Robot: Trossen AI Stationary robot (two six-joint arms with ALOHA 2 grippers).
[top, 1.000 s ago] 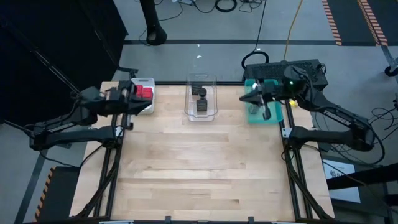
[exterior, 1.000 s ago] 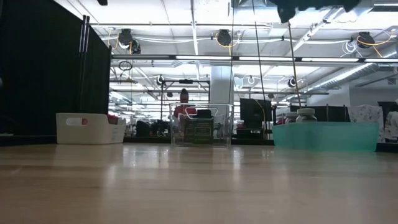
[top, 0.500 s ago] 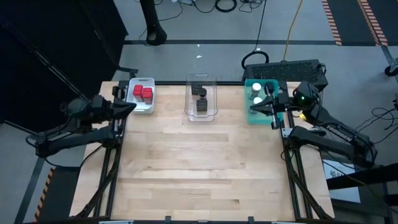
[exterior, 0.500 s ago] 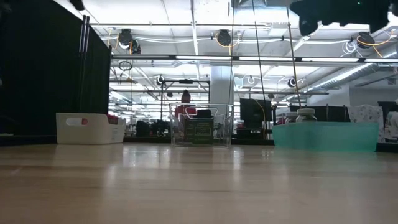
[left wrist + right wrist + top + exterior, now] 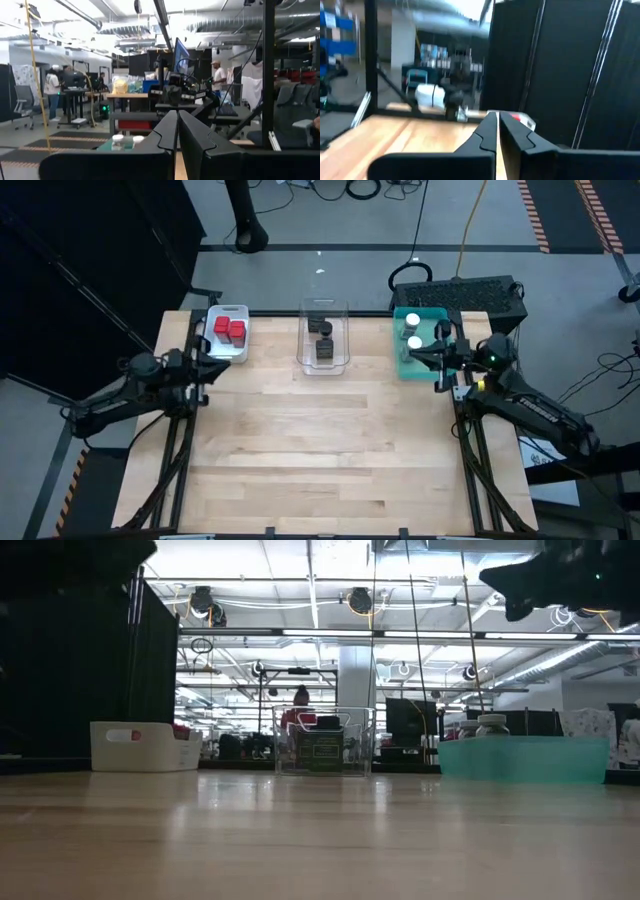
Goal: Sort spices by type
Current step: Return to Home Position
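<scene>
Wooden table [image 5: 320, 440], bare across the middle and front, three trays in a row along the far edge; grey floor around it, black curtain [image 5: 90, 240] off the left side. The low view looks into a big lit workshop, with a person [image 5: 301, 700] far behind. Two red tins [image 5: 230, 330] sit side by side in the white tray [image 5: 243, 350] on the left. Two dark containers [image 5: 323, 350] sit one behind the other in the clear tray [image 5: 343, 340] in the middle. Two white-capped jars [image 5: 413, 330] sit in the teal tray [image 5: 422, 368] on the right. Left gripper [image 5: 218, 365] hangs by the table's left edge just in front of the white tray, fingers pressed together, holding nothing. Right gripper [image 5: 412, 354] is over the teal tray's front part, fingers likewise closed and empty. From table height the red tins are nearly hidden by the tray wall and only the jar tops show; labels unreadable.
</scene>
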